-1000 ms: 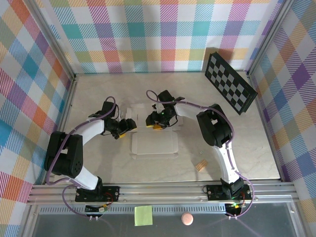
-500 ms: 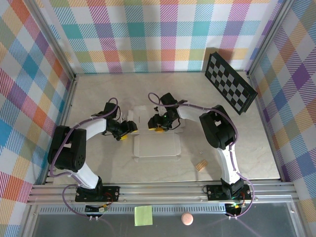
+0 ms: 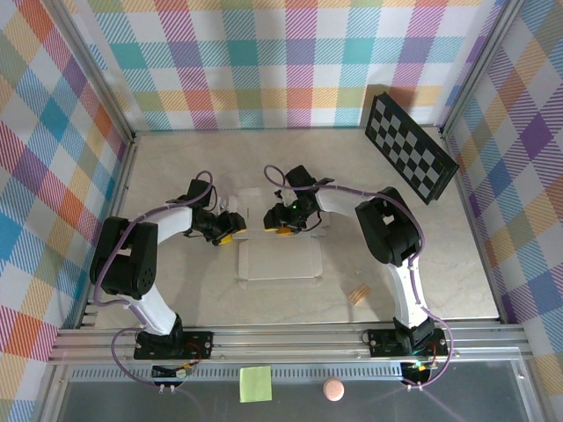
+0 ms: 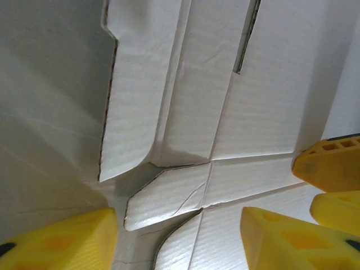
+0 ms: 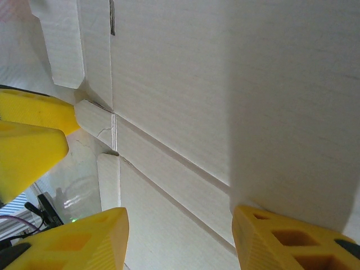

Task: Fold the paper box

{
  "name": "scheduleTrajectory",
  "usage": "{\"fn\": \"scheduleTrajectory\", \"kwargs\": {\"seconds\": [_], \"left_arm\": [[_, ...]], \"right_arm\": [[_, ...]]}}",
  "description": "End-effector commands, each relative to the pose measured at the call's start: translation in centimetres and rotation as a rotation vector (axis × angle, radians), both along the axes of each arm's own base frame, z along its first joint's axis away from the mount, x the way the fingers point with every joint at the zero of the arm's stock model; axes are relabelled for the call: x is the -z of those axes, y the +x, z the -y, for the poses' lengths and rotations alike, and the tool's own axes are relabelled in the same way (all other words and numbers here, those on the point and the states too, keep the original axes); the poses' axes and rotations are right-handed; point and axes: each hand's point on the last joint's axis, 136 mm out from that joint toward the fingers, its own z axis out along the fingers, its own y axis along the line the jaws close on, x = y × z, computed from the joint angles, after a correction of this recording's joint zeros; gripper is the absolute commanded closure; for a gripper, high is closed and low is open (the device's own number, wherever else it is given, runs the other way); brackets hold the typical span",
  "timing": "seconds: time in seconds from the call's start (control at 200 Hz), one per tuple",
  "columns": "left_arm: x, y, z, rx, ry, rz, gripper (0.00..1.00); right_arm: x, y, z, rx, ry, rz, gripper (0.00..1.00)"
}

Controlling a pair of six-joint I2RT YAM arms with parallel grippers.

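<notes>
The paper box (image 3: 278, 258) lies as a pale creased sheet in the middle of the table, its middle creases and left side under the grippers. My left gripper (image 3: 230, 228) is at the middle of the sheet's left side. It is open, and its yellow fingers (image 4: 62, 242) straddle a small rounded flap (image 4: 169, 199) without touching it. My right gripper (image 3: 281, 221) is open over the sheet's middle creases. Its fingers (image 5: 292, 242) stand wide apart above a creased panel (image 5: 169, 185), with a raised panel (image 5: 292, 101) beside the right finger. The left gripper's yellow fingers (image 5: 31, 152) show close by.
A black-and-white checkerboard panel (image 3: 411, 147) leans at the back right. A small tan block (image 3: 358, 294) lies right of the sheet. A yellow-green sticky note (image 3: 256, 383) and a pink ball (image 3: 332, 389) sit below the rail. Plaid walls enclose three sides.
My left gripper has moved right to the sheet's middle left flap and its jaws have narrowed. The right gripper and the sheet shifted slightly right early on, then held still.
</notes>
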Motion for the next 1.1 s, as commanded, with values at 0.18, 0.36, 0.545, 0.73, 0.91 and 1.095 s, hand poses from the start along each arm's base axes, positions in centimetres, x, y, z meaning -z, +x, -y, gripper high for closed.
{"fn": "scheduleTrajectory", "kwargs": {"seconds": [0.18, 0.36, 0.545, 0.73, 0.91, 1.095], "left_arm": [[-3.0, 0.8, 1.4, 0.012, -0.063, 0.066, 0.47], [-4.4, 0.5, 2.7, 0.047, -0.083, 0.089, 0.49], [-4.2, 0.6, 4.8, 0.096, -0.087, 0.077, 0.50], [-3.1, 0.8, 6.8, 0.138, -0.089, 0.051, 0.50], [-1.2, 0.6, 7.7, 0.161, -0.079, 0.011, 0.52], [1.1, -0.1, 7.5, 0.157, -0.066, -0.040, 0.53]], "right_arm": [[1.7, -1.2, 1.2, -0.001, -0.070, -0.035, 0.47], [1.6, -1.1, 1.1, 0.001, -0.069, -0.036, 0.47], [1.5, -1.1, 1.1, -0.004, -0.071, -0.033, 0.47], [1.6, -1.2, 1.2, -0.005, -0.076, -0.033, 0.48], [1.9, -1.2, 1.3, -0.008, -0.082, -0.036, 0.54], [2.3, -1.2, 1.4, -0.011, -0.090, -0.038, 0.65]]}}
